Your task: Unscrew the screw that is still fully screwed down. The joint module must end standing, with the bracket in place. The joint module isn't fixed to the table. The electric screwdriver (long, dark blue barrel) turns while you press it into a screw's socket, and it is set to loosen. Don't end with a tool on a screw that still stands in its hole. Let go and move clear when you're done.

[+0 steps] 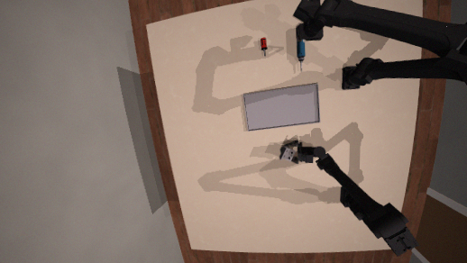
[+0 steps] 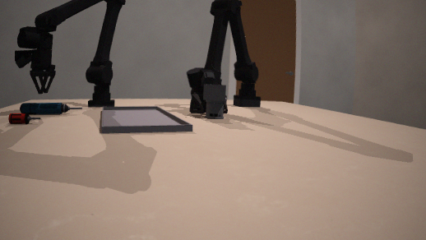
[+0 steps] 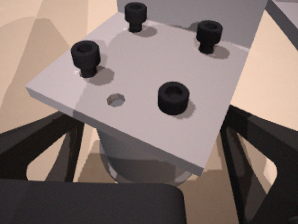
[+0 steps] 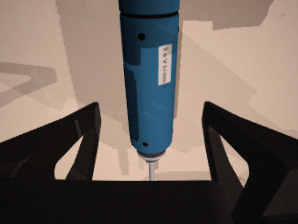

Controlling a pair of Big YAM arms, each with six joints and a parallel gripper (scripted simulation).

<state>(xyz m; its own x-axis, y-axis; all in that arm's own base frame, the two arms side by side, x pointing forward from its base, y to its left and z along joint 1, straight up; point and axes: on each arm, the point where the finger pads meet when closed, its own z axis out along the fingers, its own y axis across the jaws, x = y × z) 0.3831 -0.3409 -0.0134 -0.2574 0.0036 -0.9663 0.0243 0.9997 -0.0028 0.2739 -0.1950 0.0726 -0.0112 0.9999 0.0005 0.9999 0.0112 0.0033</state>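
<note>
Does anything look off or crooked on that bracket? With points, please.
Yes: on the bracket [image 3: 145,65], three screws stand up with their shanks showing, while the fourth screw [image 3: 173,98] sits lower, its head against the plate. One hole [image 3: 116,100] has no screw. I see no damage.
</note>
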